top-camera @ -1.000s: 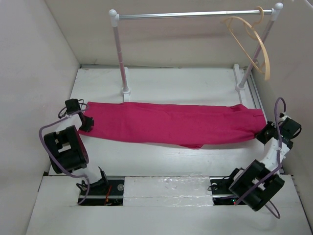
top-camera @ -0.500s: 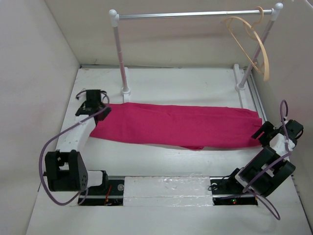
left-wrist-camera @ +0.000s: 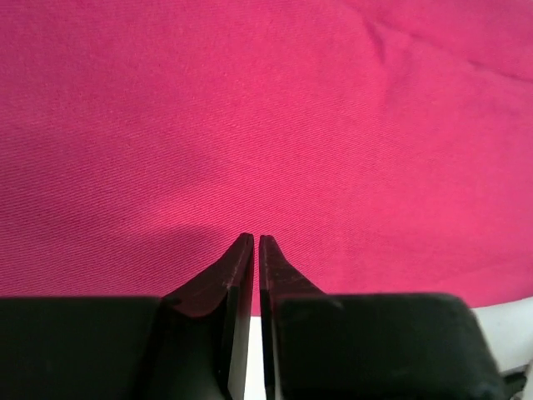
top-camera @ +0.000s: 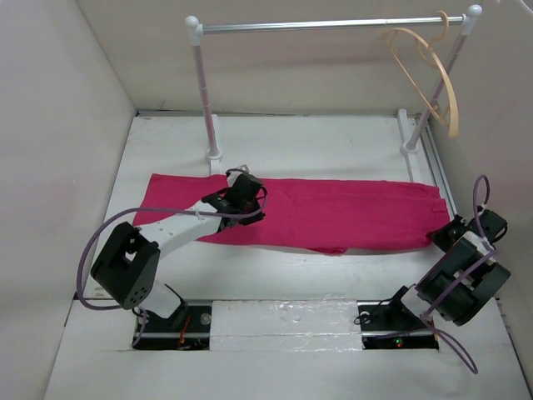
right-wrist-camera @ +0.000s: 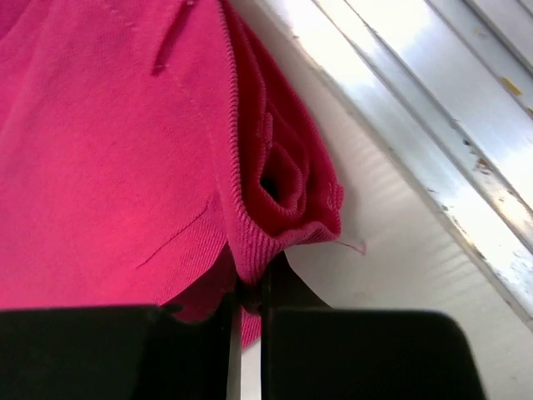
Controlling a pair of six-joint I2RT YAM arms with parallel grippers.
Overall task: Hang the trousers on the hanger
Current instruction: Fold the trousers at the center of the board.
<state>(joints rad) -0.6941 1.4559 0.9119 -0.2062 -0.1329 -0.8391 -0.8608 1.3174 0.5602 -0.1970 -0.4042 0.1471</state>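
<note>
My left arm stretches forward and inward, its pincer point(left-wrist-camera: 255, 242) tipped downward with the jaws pressed almost together on nothing. My right arm is folded low, its pincer point(right-wrist-camera: 248, 292) clamped on the trousers point(right-wrist-camera: 125, 167) edge at its fingertips.

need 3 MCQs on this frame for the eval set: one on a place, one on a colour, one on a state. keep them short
1. Where is the hanger?
A. lying flat
B. hooked on the rail, near its right end in the top view
C. being carried

2. What colour are the trousers?
A. magenta
B. navy
C. grey

3. What state is the right tool in?
A. open
B. shut on the trousers' end
C. shut on nothing

Answers:
1 B: the top view shows its hook over the rail.
2 A: the cloth reads magenta in all three views.
3 B: the right wrist view shows the cloth edge pinched in it.
</note>
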